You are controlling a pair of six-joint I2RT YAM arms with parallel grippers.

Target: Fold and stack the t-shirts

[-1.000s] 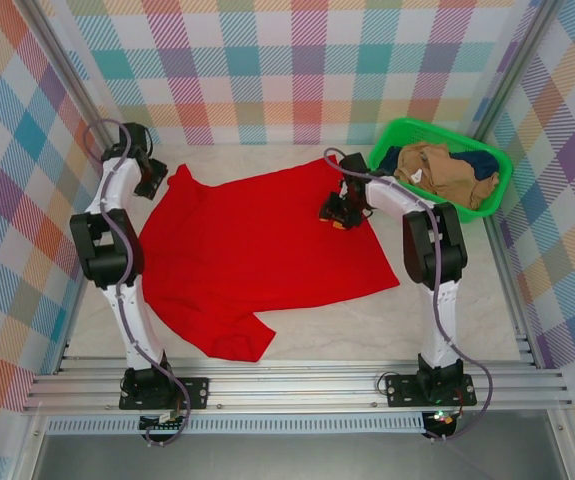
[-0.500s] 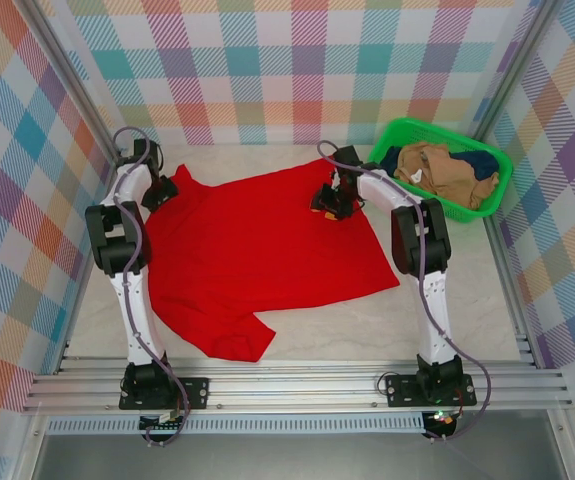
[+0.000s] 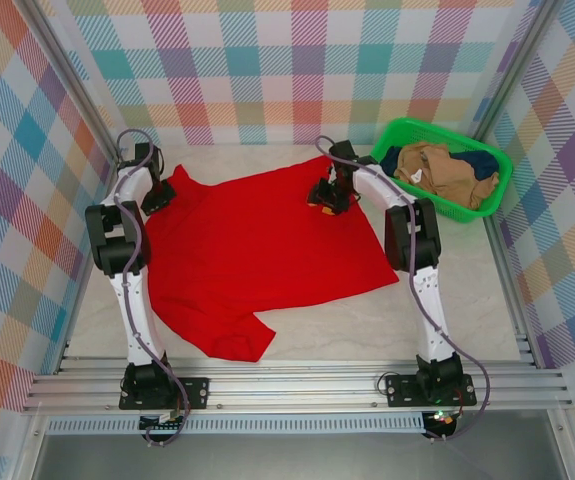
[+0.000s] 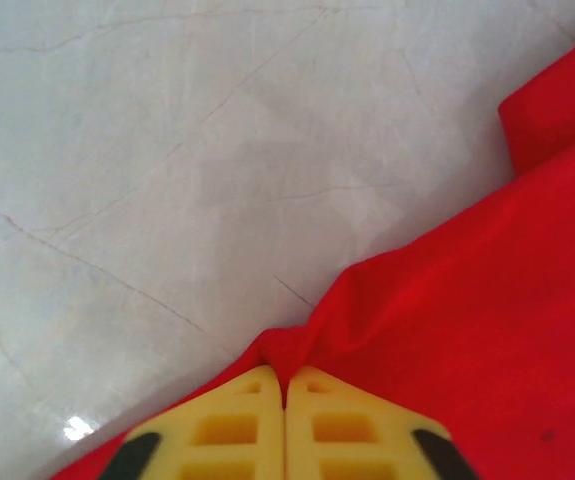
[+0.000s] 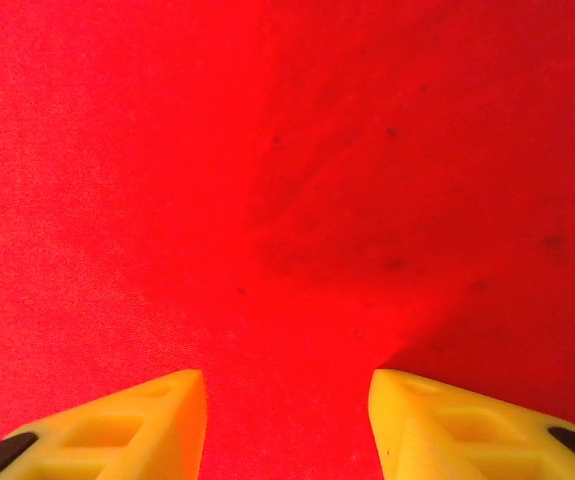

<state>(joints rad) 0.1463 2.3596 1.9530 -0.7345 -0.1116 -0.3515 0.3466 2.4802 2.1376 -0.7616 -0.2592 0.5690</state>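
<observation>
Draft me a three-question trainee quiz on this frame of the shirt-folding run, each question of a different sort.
1. True or false: the left tool is shut on the edge of the red shirt.
2. Fill in: the right tool hangs over the red shirt with its jaws ____.
3. Where does the tan shirt lie? A) in the basket; B) on the red shirt; C) in the right tool.

Key: 1 true; 2 open; 3 A.
</observation>
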